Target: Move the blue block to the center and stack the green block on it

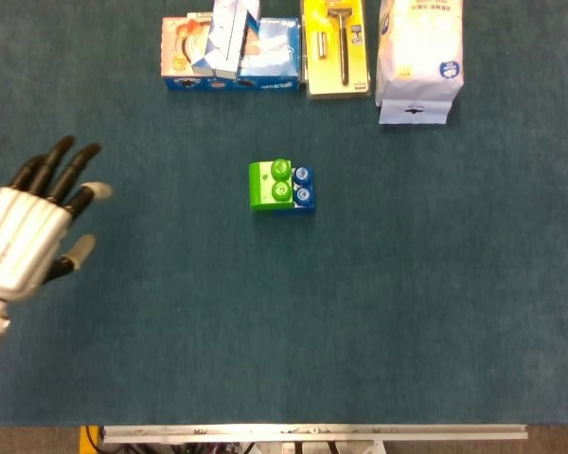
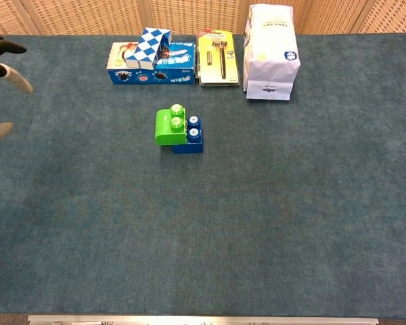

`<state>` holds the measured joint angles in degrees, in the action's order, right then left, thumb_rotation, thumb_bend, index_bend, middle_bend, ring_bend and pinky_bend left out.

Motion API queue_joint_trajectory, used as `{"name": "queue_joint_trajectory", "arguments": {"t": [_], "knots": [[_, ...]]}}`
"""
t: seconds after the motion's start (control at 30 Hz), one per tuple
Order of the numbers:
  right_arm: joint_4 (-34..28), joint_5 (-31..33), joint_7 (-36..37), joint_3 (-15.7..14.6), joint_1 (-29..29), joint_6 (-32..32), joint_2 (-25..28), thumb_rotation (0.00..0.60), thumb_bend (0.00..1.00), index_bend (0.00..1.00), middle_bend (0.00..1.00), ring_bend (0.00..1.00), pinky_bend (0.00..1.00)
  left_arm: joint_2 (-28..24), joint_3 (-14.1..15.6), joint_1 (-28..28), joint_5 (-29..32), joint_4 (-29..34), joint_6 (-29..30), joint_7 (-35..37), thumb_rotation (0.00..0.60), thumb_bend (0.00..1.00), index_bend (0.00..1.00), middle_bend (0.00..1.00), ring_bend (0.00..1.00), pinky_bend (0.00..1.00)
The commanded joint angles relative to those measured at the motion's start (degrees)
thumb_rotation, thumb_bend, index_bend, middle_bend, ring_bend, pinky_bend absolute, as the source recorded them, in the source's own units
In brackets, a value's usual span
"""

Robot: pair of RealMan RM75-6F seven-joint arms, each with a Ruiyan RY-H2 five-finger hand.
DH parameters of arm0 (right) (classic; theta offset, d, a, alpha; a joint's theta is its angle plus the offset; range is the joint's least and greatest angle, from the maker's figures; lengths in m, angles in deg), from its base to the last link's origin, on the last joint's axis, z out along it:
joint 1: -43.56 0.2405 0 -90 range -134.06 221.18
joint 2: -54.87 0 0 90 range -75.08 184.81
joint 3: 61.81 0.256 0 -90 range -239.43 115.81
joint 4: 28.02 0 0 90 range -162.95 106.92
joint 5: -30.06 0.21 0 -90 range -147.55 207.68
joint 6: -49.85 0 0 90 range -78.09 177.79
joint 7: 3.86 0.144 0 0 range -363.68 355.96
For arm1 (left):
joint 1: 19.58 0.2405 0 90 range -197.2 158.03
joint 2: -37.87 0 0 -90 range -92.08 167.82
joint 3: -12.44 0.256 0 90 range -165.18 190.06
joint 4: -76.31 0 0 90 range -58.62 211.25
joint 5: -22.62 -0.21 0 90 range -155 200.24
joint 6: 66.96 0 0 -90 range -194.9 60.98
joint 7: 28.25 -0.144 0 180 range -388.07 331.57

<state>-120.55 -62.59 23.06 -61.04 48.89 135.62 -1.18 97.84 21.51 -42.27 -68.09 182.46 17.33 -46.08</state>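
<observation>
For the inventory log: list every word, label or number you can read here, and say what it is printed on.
None can be read.
Blue box: pictures and print, too blurred.
Yellow razor card: no legible text.
White bag: a round blue mark and faint print, too small to read.
Green block and blue block: no markings.

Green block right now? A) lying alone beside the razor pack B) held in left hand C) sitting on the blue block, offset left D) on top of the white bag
C: the green block rests on the blue block, overhanging its left side; the left hand is empty, far left.
</observation>
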Motion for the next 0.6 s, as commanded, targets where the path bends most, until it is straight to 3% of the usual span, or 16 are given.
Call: {"name": "queue_joint_trajectory", "arguments": {"t": [0.03,0.4,0.6], "knots": [[-0.1,0.1,-0.3,0.0,0.0,0.0,-0.1,0.6,0.09,0.32,0.13,0.0,0.05,-1.7,0.4,2.2,2.1,0.6,0.0,1.0,0.6,0.29,0.33,0.14,0.05,0.2],[-0.4,0.7,-2.3,0.4,-0.4,0.7,-0.4,0.6,0.09,0.32,0.13,0.0,0.05,-0.5,-1.7,8.9,2.5,-3.7,5.8,7.4,0.6,0.29,0.34,0.18,0.06,0.2],[-0.8,3.4,-8.6,1.9,-1.7,3.0,-1.6,0.6,0.09,0.32,0.13,0.0,0.05,0.4,-2.8,10.8,1.2,-7.1,7.0,11.0,0.6,0.29,0.35,0.18,0.06,0.2]]}}
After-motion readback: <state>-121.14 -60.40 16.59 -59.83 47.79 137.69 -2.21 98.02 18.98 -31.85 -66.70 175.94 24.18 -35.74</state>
